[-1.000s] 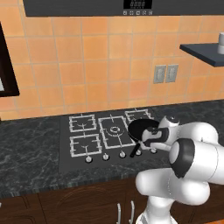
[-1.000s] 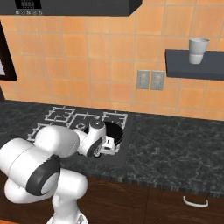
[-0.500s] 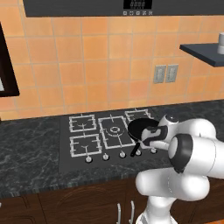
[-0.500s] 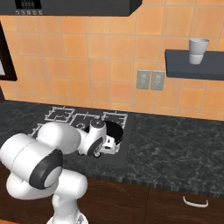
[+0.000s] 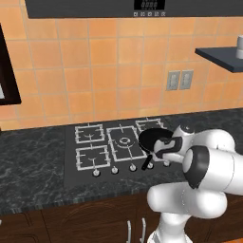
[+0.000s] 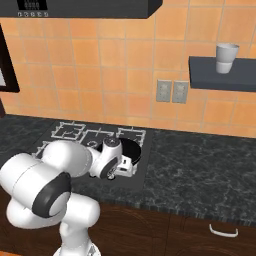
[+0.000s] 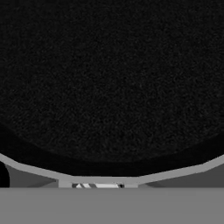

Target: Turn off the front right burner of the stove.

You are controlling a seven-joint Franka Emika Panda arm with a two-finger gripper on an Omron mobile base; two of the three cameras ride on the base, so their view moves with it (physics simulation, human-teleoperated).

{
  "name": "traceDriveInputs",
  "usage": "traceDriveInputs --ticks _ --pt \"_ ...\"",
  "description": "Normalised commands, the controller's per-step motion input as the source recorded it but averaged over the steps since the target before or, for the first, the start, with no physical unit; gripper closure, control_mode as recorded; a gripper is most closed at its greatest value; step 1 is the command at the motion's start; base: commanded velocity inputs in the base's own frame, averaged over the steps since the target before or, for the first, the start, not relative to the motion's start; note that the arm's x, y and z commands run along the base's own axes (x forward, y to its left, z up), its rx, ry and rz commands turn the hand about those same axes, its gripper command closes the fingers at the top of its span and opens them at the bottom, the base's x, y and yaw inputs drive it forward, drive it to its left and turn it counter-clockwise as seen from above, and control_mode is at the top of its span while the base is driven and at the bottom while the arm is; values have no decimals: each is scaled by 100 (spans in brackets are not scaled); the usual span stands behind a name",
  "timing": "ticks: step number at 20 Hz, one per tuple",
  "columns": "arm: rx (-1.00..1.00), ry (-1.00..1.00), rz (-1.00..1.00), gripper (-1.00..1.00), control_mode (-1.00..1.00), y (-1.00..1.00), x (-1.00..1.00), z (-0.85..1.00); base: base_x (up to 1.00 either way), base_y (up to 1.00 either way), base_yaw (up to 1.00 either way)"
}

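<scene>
At frame centre-right, our gripper is at the black pan on the stove.

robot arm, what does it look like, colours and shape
The arm is glossy white, built of fat rounded segments with dark grey to black round caps at the joints. The hand has a white body with a black part, ending in the gripper. No cables or markings are visible.

Five silver knobs, perhaps four visible grates, one pan, one cup
</scene>
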Motion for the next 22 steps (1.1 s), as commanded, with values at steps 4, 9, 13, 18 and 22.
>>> traceDriveInputs --ticks 4,9,13,18,22 --pt "0 0 0 100 -100 16 -27 -26 0 0 0" --pt "2 0 0 100 -100 3 -8 -15 0 0 0" --pt "7 0 -1 100 -100 0 -4 -7 0 0 0" --pt "8 0 -7 100 -100 0 0 -8 0 0 0" --pt "5 0 -16 100 -100 8 0 -11 0 0 0"
